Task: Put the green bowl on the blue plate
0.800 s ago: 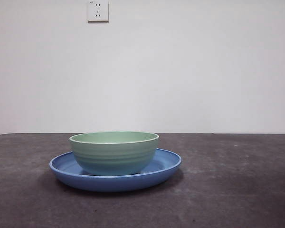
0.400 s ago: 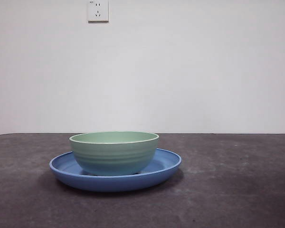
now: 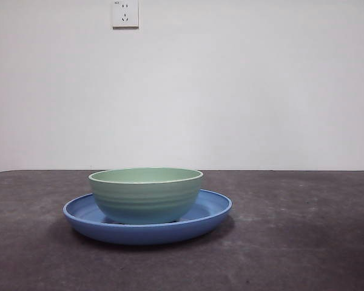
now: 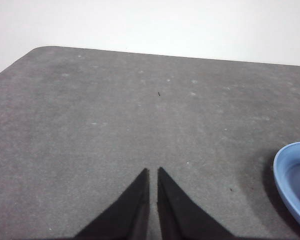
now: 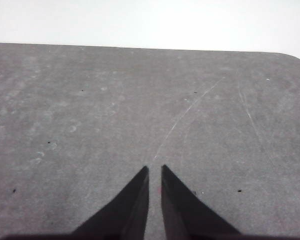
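The green bowl (image 3: pixel 145 194) stands upright inside the blue plate (image 3: pixel 213 212) on the dark grey table, left of centre in the front view. No arm shows in the front view. My left gripper (image 4: pixel 153 172) is shut and empty above bare table, with an edge of the blue plate (image 4: pixel 294 180) off to one side of it. My right gripper (image 5: pixel 155 170) is shut and empty over bare table; neither bowl nor plate shows in its view.
A white wall stands behind the table, with a socket (image 3: pixel 125 13) high on it. The table's far edge and a rounded corner (image 4: pixel 37 50) show in the left wrist view; another rounded corner (image 5: pixel 290 56) shows in the right wrist view.
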You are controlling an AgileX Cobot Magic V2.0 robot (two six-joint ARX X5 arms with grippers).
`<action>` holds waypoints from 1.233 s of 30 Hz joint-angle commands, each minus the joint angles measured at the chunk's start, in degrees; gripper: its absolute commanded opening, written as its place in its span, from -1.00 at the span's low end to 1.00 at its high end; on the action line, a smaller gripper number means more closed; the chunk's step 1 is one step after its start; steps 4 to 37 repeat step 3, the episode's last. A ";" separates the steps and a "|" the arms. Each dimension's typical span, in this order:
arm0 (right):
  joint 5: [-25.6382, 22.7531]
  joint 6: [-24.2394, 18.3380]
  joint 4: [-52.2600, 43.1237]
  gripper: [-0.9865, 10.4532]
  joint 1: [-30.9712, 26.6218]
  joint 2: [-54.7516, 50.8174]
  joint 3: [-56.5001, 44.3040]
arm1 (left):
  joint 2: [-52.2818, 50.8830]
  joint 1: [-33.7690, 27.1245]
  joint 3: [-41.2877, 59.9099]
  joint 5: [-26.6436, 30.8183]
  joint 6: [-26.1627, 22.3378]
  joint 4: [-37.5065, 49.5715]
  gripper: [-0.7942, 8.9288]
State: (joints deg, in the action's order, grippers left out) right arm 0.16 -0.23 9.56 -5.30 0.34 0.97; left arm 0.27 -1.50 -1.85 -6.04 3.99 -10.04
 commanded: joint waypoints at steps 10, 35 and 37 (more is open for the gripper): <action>-0.17 -0.44 -0.63 -0.76 -0.09 -0.13 -0.33 | -0.09 -0.09 1.18 0.22 0.15 -0.46 -0.78; -0.17 -0.44 -0.63 -0.76 -0.09 -0.13 -0.33 | -0.09 -0.09 1.18 0.22 0.15 -0.46 -0.78; -0.17 -0.44 -0.63 -0.76 -0.09 -0.13 -0.33 | -0.09 -0.09 1.18 0.22 0.15 -0.46 -0.78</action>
